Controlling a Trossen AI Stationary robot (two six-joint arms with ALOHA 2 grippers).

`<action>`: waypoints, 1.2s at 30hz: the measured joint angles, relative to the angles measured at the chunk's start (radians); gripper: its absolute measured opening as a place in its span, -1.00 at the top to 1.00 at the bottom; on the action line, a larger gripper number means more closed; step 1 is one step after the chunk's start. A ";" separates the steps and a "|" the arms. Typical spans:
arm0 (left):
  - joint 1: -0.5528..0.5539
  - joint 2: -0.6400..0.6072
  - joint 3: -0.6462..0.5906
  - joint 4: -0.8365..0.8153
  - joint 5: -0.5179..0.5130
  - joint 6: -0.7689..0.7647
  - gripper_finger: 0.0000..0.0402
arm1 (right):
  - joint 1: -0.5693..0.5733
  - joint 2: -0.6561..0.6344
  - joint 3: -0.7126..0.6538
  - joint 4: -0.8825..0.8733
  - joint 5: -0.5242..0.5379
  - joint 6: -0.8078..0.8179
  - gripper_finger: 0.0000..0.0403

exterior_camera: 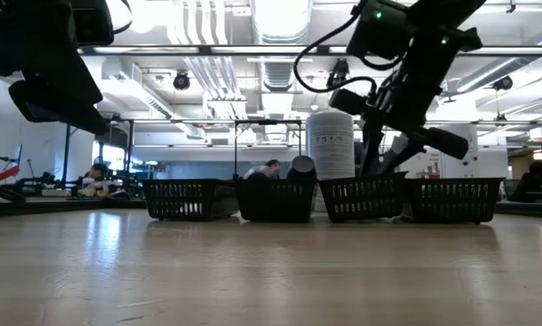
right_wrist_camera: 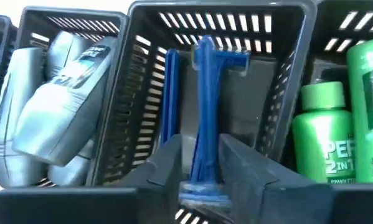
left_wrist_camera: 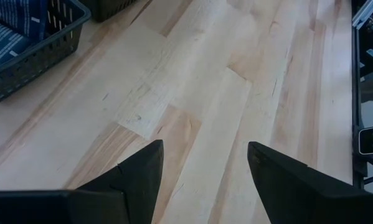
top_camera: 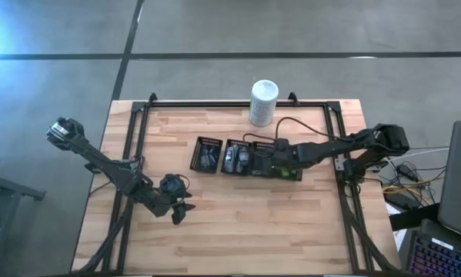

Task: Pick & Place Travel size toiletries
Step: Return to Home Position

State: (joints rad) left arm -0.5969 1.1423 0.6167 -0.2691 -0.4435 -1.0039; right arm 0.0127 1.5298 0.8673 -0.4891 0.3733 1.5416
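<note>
**High view.** Looks straight down on a wooden table (top_camera: 238, 231), with a row of black bins (top_camera: 207, 139) across the middle and a white canister (top_camera: 263, 101) behind. Over the row's right half, the right gripper (top_camera: 278, 159), stretched in low, likely so items go straight down into a bin. On the left side, the left gripper (top_camera: 178, 211), waiting over bare wood, well clear of the work.

**Low view.** Bins side by side, canister rising behind them. Right gripper tilted down above the row.

**Left wrist view.** Fingers (left_wrist_camera: 136, 177) spread wide, nothing between them, only planks beyond.

**Right wrist view.** Blue razor (right_wrist_camera: 205, 124) inside a bin, head against the far wall, handle between narrowly parted fingers (right_wrist_camera: 167, 171). Seems let go rather than pinched. Beside it, a second blue handle. Grey tubes (right_wrist_camera: 55, 106) in the neighbouring bin on one side, green bottles (right_wrist_camera: 326, 143) on the other, apparently sorted by kind.
</note>
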 joint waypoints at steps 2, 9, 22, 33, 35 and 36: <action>0.000 0.000 0.000 0.004 0.000 -0.008 -0.19 | 0.002 0.007 0.011 -0.001 0.000 -0.005 0.40; 0.000 0.000 0.000 0.008 0.002 -0.050 -0.19 | 0.014 0.003 0.072 -0.002 0.030 -0.100 0.02; 0.000 -0.037 0.023 0.007 0.020 -0.087 -0.19 | 0.242 -0.016 0.349 -0.102 0.039 -0.609 -0.23; 0.149 -0.292 -0.015 0.015 0.255 0.092 -0.19 | 0.246 -0.057 0.511 -0.059 -0.052 -0.815 -0.36; 0.215 -0.362 -0.052 0.072 0.320 0.164 -0.19 | 0.229 -0.092 0.435 0.009 -0.064 -0.829 -0.39; 0.248 -0.398 -0.078 0.118 0.347 0.201 -0.19 | 0.222 -0.109 0.387 0.076 -0.096 -0.848 -0.40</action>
State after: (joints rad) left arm -0.3494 0.7446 0.5382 -0.1510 -0.0962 -0.8031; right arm 0.2349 1.4206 1.2540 -0.4126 0.2768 0.6939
